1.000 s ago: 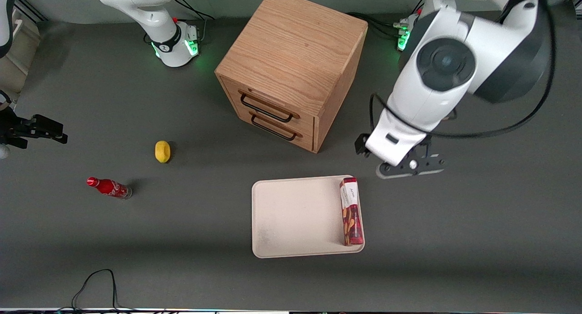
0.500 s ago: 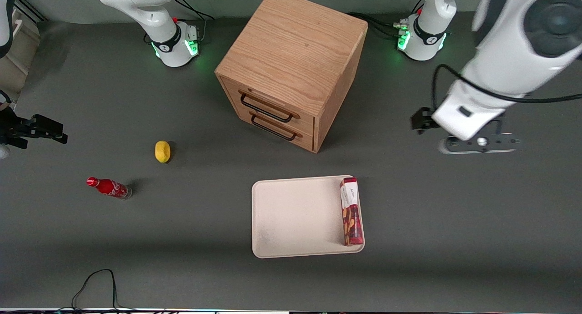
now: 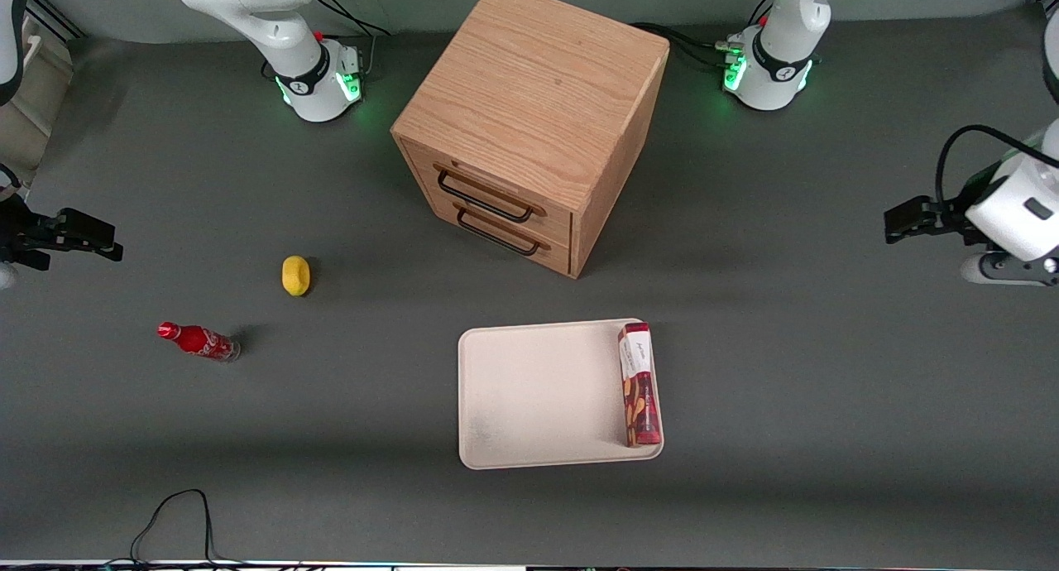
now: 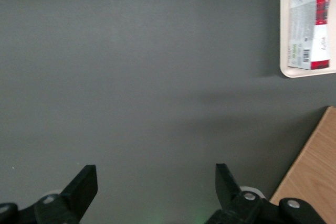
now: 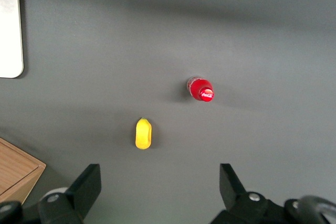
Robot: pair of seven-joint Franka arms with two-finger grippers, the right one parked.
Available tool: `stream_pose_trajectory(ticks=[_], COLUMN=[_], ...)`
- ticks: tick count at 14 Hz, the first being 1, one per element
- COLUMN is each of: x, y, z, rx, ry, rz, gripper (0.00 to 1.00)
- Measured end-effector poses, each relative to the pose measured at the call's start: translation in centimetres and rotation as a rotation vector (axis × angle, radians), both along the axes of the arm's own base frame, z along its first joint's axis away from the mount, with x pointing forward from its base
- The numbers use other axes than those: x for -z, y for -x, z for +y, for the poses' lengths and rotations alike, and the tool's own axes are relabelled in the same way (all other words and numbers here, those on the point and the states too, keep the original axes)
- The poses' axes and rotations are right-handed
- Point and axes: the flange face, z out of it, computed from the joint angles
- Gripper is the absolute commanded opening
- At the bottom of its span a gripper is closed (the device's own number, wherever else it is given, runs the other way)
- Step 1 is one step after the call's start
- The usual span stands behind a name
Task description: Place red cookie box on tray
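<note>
- Gripper (image 4: 152, 192): fingers spread wide apart, nothing between them, only bare dark table surface (image 4: 131, 77) beneath. In the front view the gripper (image 3: 1005, 269) hangs over the working arm's end of the table, well apart from the tray and from the cabinet.
- Fingers (image 4: 81, 184): black, blocky, both tips in sight in the left wrist view, touching nothing.
- Red cookie box (image 3: 639, 384): lies flat on the tray, along the tray edge that faces the working arm's end of the table. White label end points toward the cabinet; the red end with cookie pictures points toward the front camera. In the left wrist view the box (image 4: 310, 19) shows its white label panel and a strip of red, resting inside the tray rim.
- Tray (image 3: 538, 393): cream-white, rectangular, rounded corners, low rim; sits on the table nearer to the front camera than the cabinet. Apart from the box, its surface is bare. One corner of the tray (image 4: 284, 35) shows in the left wrist view.
- Cabinet (image 3: 529, 124): wooden, two drawers with dark handles, standing mid-table.
- Lemon (image 3: 295, 275): small, yellow, toward the parked arm's end of the table.
- Soda bottle (image 3: 198, 340): small, red, near the lemon, nearer to the front camera than it.
</note>
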Motion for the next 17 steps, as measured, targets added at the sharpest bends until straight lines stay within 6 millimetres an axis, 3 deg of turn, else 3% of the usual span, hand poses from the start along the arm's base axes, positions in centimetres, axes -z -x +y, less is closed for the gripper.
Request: stream_pose_trajectory(ticks=[5, 17], x=[1.6, -1.4], y=[1.8, 3.1], z=[2.1, 1.1], rx=[-0.022, -0.070], ry=[0.015, 0.018], rz=[-0.077, -0.108], gripper=[1.00, 1.00])
